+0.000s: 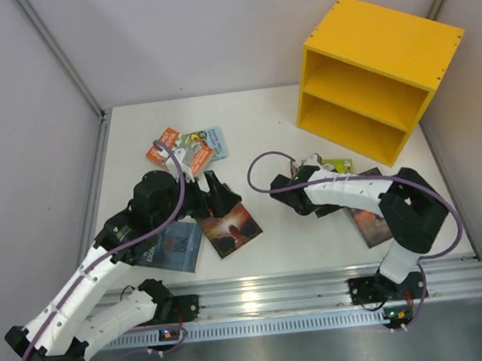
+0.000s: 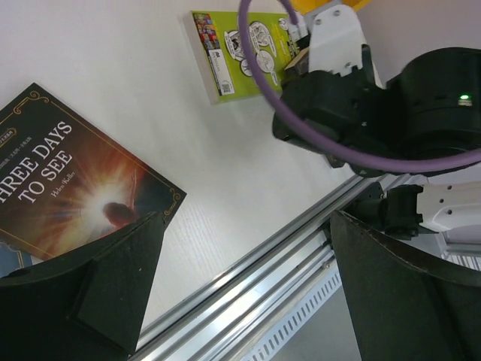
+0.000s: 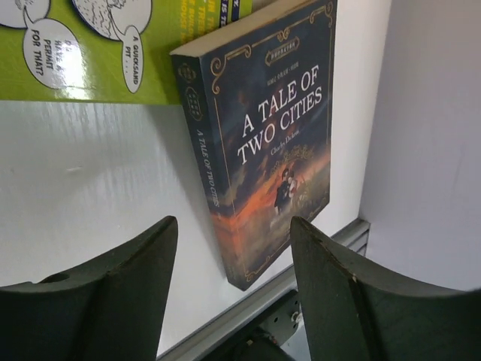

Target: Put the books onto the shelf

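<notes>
The yellow shelf [image 1: 376, 74] stands at the back right, open front toward me. The books lie flat: an orange-red one [image 1: 176, 149] and a light blue one [image 1: 212, 141] at the back left, a blue-grey one [image 1: 175, 246], and a dark "Three Days to See" [image 1: 229, 229] [image 2: 68, 180]. A lime green book [image 1: 335, 165] [image 3: 83, 68] lies right of centre. The dark "A Tale of Two Cities" [image 1: 369, 224] [image 3: 270, 135] overlaps it. My left gripper [image 1: 217, 196] [image 2: 248, 218] hangs wide open and empty. My right gripper [image 1: 329, 208] [image 3: 234, 222] stands open above that dark book's corner, apart from it.
An aluminium rail [image 1: 261, 298] [image 2: 263, 263] runs along the table's near edge. Grey walls close in the left, back and right. In the left wrist view my right arm [image 2: 376, 105] and its purple cable [image 2: 263, 83] fill the upper right.
</notes>
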Action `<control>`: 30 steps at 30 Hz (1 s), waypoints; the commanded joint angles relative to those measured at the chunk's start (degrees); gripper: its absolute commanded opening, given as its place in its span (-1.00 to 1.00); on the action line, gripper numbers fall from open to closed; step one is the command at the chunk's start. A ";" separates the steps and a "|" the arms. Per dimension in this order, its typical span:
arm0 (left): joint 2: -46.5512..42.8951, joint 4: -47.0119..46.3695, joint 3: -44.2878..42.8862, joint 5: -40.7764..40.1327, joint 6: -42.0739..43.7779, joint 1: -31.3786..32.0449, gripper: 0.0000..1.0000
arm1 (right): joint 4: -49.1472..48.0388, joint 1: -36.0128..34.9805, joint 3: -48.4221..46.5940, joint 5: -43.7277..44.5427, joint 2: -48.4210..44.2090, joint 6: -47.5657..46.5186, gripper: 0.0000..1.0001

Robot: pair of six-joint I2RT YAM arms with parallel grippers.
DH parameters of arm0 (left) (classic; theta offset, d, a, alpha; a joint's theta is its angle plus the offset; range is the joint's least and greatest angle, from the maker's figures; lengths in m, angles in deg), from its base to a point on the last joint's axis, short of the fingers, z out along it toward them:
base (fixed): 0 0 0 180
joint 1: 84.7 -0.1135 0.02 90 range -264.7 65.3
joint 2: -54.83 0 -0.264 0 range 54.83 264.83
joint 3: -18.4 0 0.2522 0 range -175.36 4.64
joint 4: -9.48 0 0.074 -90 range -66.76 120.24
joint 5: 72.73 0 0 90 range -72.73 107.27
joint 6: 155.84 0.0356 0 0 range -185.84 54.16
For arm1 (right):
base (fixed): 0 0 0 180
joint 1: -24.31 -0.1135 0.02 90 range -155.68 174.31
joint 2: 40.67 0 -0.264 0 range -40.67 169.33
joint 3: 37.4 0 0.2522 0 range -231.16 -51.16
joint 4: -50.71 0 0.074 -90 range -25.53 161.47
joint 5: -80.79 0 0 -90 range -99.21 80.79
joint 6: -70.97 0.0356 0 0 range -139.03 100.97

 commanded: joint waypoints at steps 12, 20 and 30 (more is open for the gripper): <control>-0.86 1.19 -5.80 0.11 1.45 -0.41 0.94 | 6.08 0.92 -8.61 8.12 18.10 1.49 0.14; -0.94 0.49 -5.71 0.20 2.50 -0.41 0.94 | 8.72 4.87 -10.02 7.42 23.81 2.37 0.12; -0.50 -1.10 -5.27 2.31 2.94 -0.50 0.94 | 8.54 9.00 -10.46 6.01 27.51 0.88 -0.10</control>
